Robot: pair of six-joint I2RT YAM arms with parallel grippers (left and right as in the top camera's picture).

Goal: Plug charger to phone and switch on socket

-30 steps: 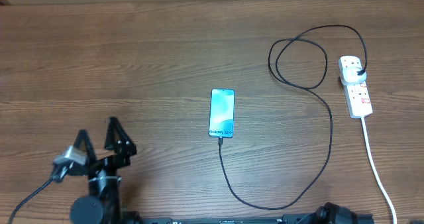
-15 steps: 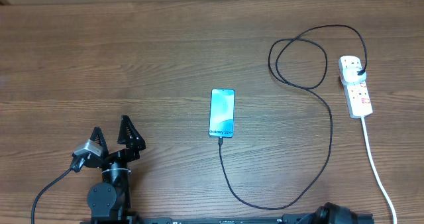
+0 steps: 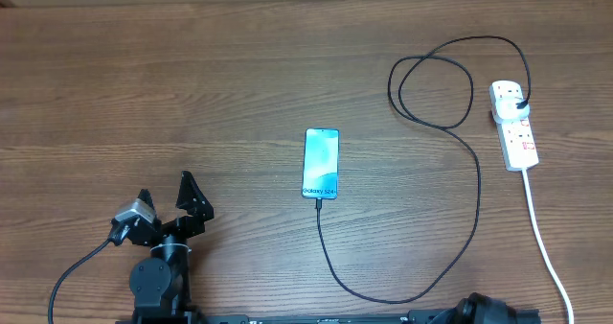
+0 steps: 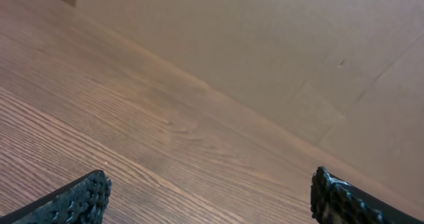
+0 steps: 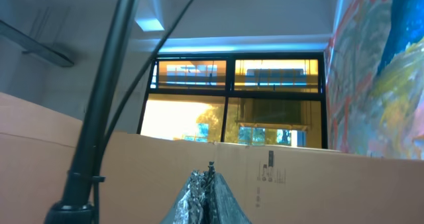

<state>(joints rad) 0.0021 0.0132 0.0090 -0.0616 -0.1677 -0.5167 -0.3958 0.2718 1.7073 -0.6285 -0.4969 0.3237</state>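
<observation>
The phone [image 3: 321,163] lies at the table's middle, its light-blue screen up. The thin black charger cable [image 3: 477,199] joins the phone's near end, curves right, loops at the back right and ends in a black plug [image 3: 518,104] seated in the white socket strip [image 3: 514,125] at the far right. My left gripper [image 3: 172,195] is open and empty at the front left, well left of the phone; its fingertips [image 4: 212,191] show over bare wood. My right gripper [image 5: 209,184] is shut and empty, pointing up at a cardboard wall; only its base [image 3: 484,311] shows overhead.
The socket's thick white cord [image 3: 544,243] runs to the front right edge. A cardboard wall [image 4: 278,65] borders the table's far side. The table [image 3: 192,84] is brown wood.
My left arm has come down lower and shifted slightly right, its gripper staying open. Phone, cable and socket have not moved.
</observation>
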